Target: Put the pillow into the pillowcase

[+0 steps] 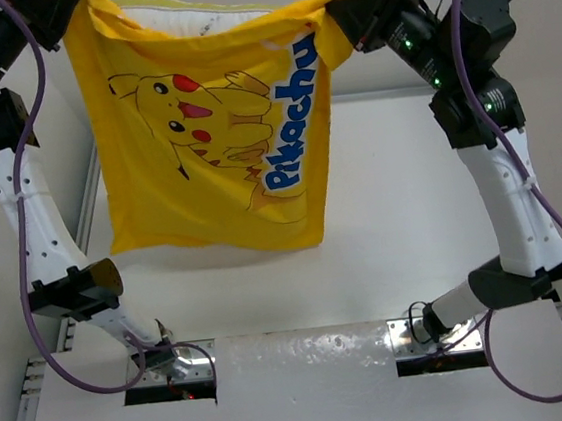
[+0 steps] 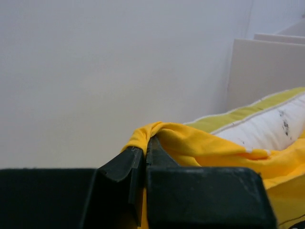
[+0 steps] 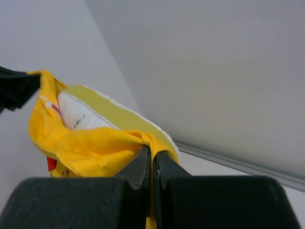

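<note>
Pillowcase (image 1: 209, 148) hung high in frame, left gripper (image 1: 74, 8) pinched its upper-left corner, right gripper (image 1: 339, 11) pinched the upper-right, pillow (image 1: 191, 21) peeked from the open top.

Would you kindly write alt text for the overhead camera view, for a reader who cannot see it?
A yellow pillowcase with a Pikachu print hangs over a white table, held up by the left gripper shut on one top corner and the right gripper on the other. A white pillow shows at its open top.

Yellow pillowcase (image 1: 211, 168) with blue lettering; cream-white pillow (image 1: 191, 19).
</note>
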You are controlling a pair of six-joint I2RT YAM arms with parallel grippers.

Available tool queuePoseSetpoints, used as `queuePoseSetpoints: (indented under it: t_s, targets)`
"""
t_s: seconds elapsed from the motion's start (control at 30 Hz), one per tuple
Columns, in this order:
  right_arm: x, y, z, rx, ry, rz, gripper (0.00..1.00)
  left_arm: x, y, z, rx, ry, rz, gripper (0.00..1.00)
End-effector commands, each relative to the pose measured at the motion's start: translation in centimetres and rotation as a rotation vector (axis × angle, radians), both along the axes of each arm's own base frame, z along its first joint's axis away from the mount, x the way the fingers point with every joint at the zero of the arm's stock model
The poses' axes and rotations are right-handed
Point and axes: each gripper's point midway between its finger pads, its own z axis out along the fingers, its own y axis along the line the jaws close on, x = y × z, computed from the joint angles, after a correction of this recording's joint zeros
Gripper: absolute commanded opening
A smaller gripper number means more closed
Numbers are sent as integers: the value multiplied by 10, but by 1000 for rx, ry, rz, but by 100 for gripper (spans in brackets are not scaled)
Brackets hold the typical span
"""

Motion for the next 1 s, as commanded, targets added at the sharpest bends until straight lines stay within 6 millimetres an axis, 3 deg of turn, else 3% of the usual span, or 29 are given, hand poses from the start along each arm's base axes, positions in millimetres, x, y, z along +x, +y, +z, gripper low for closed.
queuePoseSetpoints:
  t_s: [0.0,0.03,0.07,0.1,0.13,0.17,0.2,0.23,0.27,0.3,0.33,0.37,0.4,0.43,0.47,0.5,0.53,0.57,0.6,0.63,0.67,0.7,0.73,0.77,0.83,0.87,0.97]
  targets:
    - [-9,-25,18,52,-127,-114,0,-18,17,61,-53,-261,153,0]
    - [13,-23,24,37,-137,-150,0,-63,24,120,-68,-458,231,0]
    - [-37,-48,116,89,-336,-187,0,-63,40,139,-97,-542,293,0]
    - [-42,-53,140,122,-400,-203,0,-92,44,165,-116,-665,353,0]
    - [-50,-56,157,156,-456,-208,0,-112,35,175,-69,-748,354,0]
    - [-53,-58,156,164,-465,-210,0,-121,24,174,-42,-740,322,0]
    - [-54,-59,143,146,-441,-210,0,-80,22,134,8,-570,238,0]
    - [-48,-56,114,121,-389,-209,0,-62,16,109,7,-467,178,0]
    - [-43,-56,60,115,-334,-210,0,-56,11,92,-1,-397,156,0]
    - [-32,-57,36,104,-284,-235,0,-33,22,72,-41,-324,188,0]
    - [-10,-60,-2,30,-157,-293,0,1,37,44,-77,-216,231,0]
    - [5,-56,18,9,-161,-303,0,8,52,49,-117,-215,290,0]
    - [4,-44,36,-13,-186,-243,0,-22,54,89,-113,-318,316,0]
    - [-2,-39,61,-7,-217,-212,0,-15,67,95,-124,-344,335,0]
    - [-26,-44,124,82,-372,-195,0,-35,64,115,-116,-420,341,0]
    - [-43,-50,146,124,-436,-190,0,-49,59,126,-93,-486,341,0]
    - [-39,-52,145,127,-450,-209,0,-79,44,138,-76,-537,329,0]
    - [-32,-51,129,112,-422,-218,0,-81,37,130,-55,-525,295,0]
    - [-97,-79,165,210,-578,-236,0,-74,37,116,-64,-480,278,0]
    - [-55,-67,105,160,-448,-251,0,-67,39,109,-71,-432,281,0]
    - [-56,-70,101,159,-438,-263,0,-67,43,111,-66,-434,312,0]
    - [-35,-65,80,86,-354,-283,0,-61,51,113,-76,-435,349,0]
    - [-55,-70,114,105,-408,-276,0,-74,55,130,-71,-501,401,0]
    - [-26,-55,102,72,-356,-255,0,-78,54,135,-61,-530,409,0]
    - [-44,-54,134,111,-436,-211,0,-85,47,137,-33,-561,386,0]
    - [-48,-55,139,126,-454,-208,0,-82,45,133,-40,-539,365,0]
    - [-8,-53,84,75,-344,-274,0,-44,64,99,-75,-397,389,0]
